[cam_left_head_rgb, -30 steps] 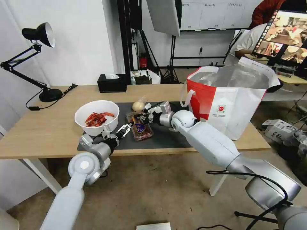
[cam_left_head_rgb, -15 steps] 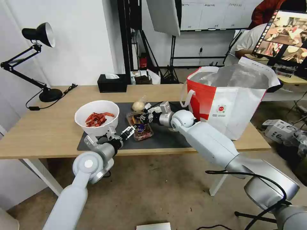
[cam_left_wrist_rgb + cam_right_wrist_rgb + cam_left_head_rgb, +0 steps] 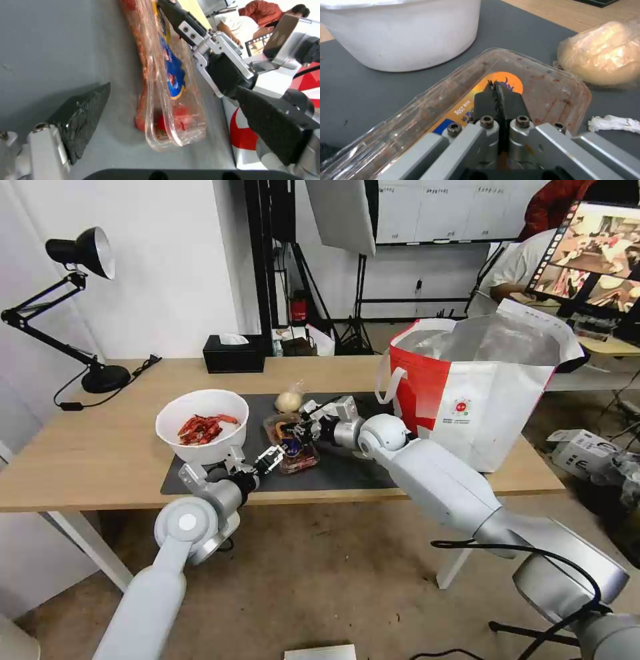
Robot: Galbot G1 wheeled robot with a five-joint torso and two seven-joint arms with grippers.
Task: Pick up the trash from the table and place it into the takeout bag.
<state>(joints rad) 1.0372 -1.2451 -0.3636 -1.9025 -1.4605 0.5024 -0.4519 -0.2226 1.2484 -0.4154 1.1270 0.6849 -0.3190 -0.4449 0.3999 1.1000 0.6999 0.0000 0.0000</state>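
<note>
Two arms reach low over the table's [image 3: 100, 460] dark mat. Right gripper [image 3: 499, 96], jaws closed over clear plastic trays' [image 3: 291, 445] label; left gripper [image 3: 272, 455], jaws spread, flanks their near end. Glossy takeout bag [image 3: 480, 393] stands right.

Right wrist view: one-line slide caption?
Shut right gripper over clear plastic tray, beside white bowl and beige knotted bag.

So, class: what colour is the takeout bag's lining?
Silver foil, clearest in the head view, inside the takeout bag.
</note>
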